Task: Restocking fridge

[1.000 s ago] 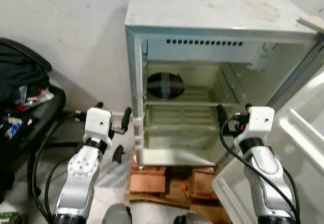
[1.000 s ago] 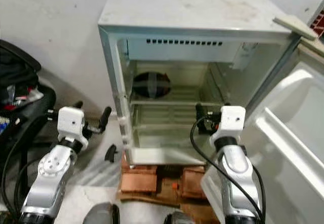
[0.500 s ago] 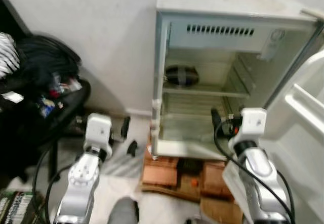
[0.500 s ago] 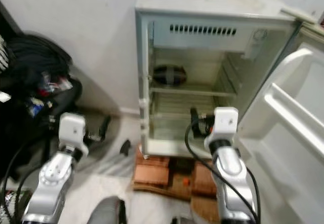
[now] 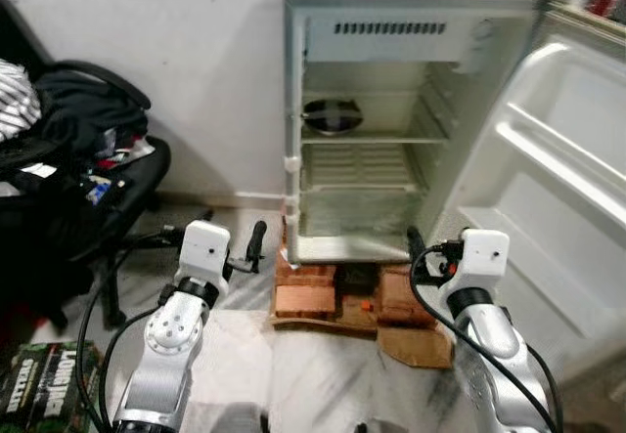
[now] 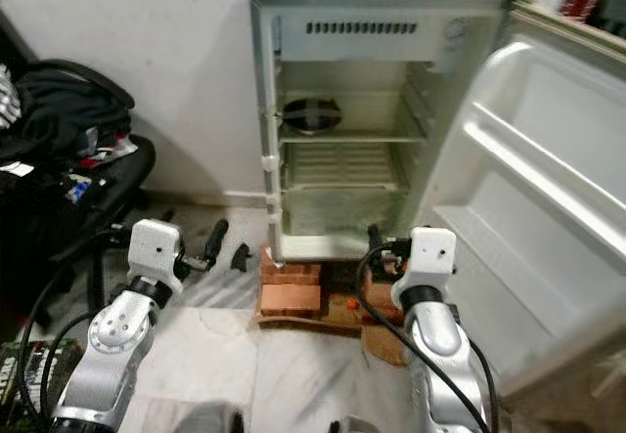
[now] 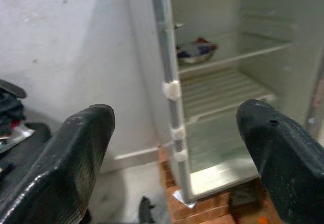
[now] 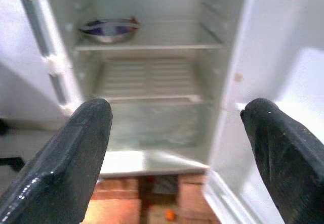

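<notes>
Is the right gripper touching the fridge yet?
Apart. In the right wrist view both open fingers stand short of the fridge, its bricks visible beyond them. The head view places the right gripper in front of the cabinet.

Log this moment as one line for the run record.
fridge: door open | bowl on upper shelf | left end effector: open, empty | right end effector: open, empty, facing fridge | fridge sits on bricks

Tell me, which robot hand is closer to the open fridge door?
The right. The right gripper is raised just beside the open fridge door, in front of the fridge's bottom edge. The left gripper is off to the fridge's other side, toward the chair, farther from the door.
</notes>
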`<state>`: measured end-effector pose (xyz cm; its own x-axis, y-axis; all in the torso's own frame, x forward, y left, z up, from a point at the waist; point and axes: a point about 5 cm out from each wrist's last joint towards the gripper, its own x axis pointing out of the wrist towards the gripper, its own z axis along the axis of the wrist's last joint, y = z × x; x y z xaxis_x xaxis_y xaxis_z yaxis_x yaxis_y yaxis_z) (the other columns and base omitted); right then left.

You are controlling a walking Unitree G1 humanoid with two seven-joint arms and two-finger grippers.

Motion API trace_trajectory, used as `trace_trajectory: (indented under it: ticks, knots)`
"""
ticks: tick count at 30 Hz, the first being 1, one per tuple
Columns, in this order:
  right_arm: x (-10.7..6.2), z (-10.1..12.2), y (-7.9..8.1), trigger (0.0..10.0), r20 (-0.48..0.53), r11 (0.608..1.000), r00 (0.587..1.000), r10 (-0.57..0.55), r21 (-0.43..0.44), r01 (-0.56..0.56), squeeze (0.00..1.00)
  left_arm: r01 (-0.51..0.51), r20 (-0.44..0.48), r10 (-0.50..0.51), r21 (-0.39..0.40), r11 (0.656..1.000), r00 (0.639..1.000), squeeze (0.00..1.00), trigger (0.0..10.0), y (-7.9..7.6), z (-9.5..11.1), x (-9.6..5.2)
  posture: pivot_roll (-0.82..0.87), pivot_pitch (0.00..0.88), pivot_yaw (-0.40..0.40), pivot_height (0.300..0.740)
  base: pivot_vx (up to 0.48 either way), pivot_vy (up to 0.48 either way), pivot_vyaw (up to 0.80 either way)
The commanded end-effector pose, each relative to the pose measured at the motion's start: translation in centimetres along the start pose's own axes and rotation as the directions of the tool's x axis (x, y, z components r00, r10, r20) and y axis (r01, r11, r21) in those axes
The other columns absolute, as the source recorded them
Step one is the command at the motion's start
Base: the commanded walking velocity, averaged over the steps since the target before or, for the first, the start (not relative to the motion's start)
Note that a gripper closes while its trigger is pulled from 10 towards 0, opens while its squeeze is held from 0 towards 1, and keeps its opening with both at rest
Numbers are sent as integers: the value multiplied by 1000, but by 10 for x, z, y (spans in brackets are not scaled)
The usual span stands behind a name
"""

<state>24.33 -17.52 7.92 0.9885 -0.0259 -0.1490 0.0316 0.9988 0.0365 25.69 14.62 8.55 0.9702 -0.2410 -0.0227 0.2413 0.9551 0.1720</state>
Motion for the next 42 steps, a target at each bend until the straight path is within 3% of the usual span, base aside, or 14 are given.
trace_trajectory:
  ticks: [1,5,12,28,36,37,39,42]
  knots:
    - [4,8,1,10000,23,1000,1000,-12,13,12,0,3,-11,-3,21,1000,1000,0,10000,3,-3,-3,31,0,-45,740,-266,0,0]
    - [3,10,2,10000,28,999,999,-24,28,23,0,-8,-19,8,18,1000,1000,0,10000,8,-6,-6,23,0,-45,740,-67,0,0]
    - [3,4,-2,10000,-12,995,997,-74,67,75,0,63,-3,-63,22,998,998,0,10000,1,-6,-8,15,0,-38,740,0,-35,0]
    - [8,7,-4,10000,-9,996,997,-74,56,75,0,73,-2,-73,35,997,997,0,10000,1,-9,-10,15,0,-40,740,0,-462,0]
    - [6,-3,4,10000,-76,996,997,35,90,-28,0,75,-8,-75,37,996,997,0,10000,-1,-10,-11,12,0,-43,740,0,-480,0]
    - [4,-9,9,10000,-120,991,988,100,95,-89,0,77,-10,-77,40,996,997,0,10000,-1,-11,-12,11,0,-43,740,0,-480,0]
    - [3,-20,9,10000,-195,994,974,112,34,-107,0,79,-13,-79,39,996,997,0,10000,-1,-12,-12,11,0,-43,740,0,-480,0]
    - [3,-22,11,10000,-199,988,969,144,75,-132,0,82,-14,-81,41,996,997,0,10000,-3,-12,-12,10,0,-45,740,0,-329,0]
